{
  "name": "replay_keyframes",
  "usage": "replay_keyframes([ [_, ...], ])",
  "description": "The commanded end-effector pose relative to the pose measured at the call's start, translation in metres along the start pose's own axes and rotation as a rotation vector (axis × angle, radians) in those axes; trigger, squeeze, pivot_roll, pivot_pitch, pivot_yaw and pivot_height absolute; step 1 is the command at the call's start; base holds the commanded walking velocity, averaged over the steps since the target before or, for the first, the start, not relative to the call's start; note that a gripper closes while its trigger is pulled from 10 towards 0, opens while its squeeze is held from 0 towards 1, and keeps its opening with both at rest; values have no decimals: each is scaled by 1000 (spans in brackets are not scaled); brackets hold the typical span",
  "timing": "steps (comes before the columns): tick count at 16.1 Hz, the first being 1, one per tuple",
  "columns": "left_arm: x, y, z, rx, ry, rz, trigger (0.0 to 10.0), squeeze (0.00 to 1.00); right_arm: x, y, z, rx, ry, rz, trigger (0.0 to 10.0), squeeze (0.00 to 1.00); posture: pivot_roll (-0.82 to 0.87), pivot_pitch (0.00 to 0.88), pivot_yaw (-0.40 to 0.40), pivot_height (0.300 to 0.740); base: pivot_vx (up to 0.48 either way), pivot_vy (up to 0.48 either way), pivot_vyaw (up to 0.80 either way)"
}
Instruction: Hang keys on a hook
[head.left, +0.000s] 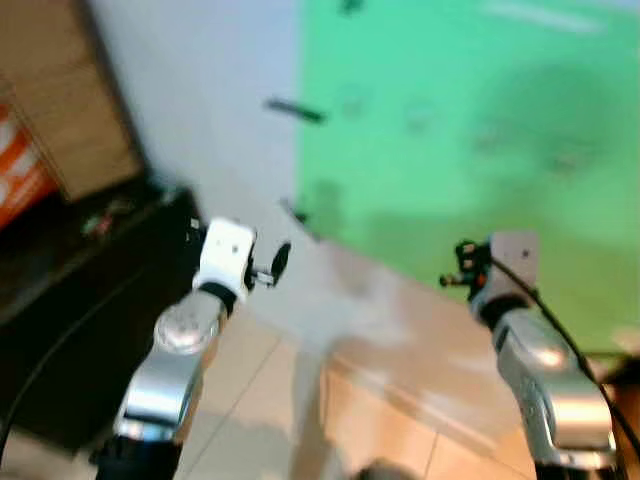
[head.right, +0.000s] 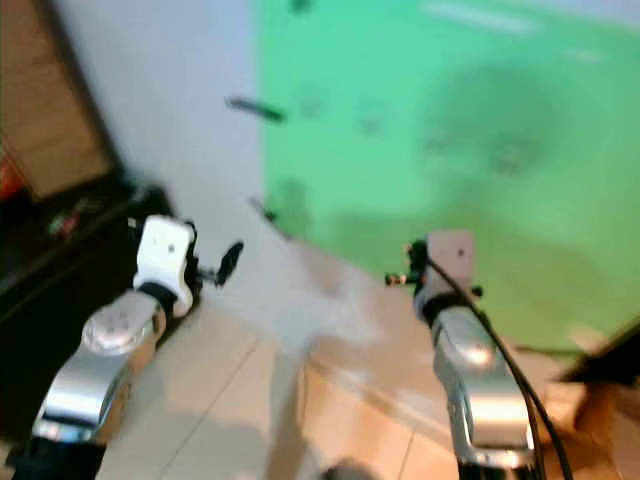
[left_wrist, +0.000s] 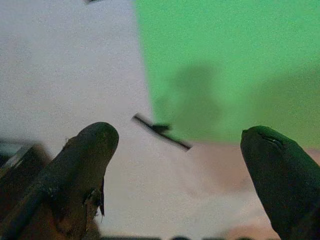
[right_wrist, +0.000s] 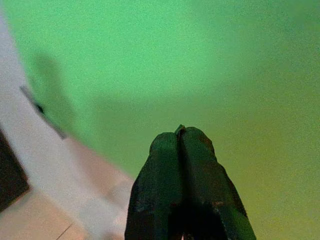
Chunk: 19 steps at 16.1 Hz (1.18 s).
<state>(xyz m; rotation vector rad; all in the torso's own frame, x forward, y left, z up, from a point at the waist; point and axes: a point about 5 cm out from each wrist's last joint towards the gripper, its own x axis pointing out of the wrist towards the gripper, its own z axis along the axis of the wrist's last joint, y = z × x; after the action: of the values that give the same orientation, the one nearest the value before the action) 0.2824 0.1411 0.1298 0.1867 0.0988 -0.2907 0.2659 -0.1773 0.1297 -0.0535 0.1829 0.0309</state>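
The head views are blurred. My left gripper (head.left: 276, 264) is raised toward the white wall (head.left: 200, 110), and in its wrist view the left gripper (left_wrist: 180, 137) stands open with nothing between its fingers (left_wrist: 92, 150). A short strip of black tape is stuck to the wall just beyond them, low on the wall (head.left: 293, 212). A second dark strip (head.left: 295, 110) sits higher up. My right gripper (head.left: 458, 268) points at the green sheet (head.left: 470, 130); the right gripper (right_wrist: 181, 136) is shut, fingers pressed together. I cannot make out any keys.
A dark low cabinet (head.left: 80, 300) stands at the left, with a brown panel (head.left: 70, 100) and an orange thing (head.left: 20, 180) behind it. Pale tiled floor (head.left: 250, 400) lies below my arms. The green sheet ends above the floor at the right.
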Motion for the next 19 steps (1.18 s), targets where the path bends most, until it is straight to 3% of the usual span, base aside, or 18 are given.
replay_keyframes([
  [1, 1, -2, 1, 7, -2, -10, 10000, 0, -1, -3, 0, -6, 4, -13, 10000, 0, -82, 0, 31, 740, 0, -277, -800],
  [4, 1, 0, -1, -1, 7, -6, 10000, 0, -2, -2, 0, -4, -1, -14, 10000, 0, -86, 0, 44, 740, 0, -176, -690],
  [19, 0, 7, 5, -11, -34, 11, 10000, 0, 4, 11, 6, 5, -31, 66, 10000, 0, -45, 0, 34, 740, 17, 0, 0],
])
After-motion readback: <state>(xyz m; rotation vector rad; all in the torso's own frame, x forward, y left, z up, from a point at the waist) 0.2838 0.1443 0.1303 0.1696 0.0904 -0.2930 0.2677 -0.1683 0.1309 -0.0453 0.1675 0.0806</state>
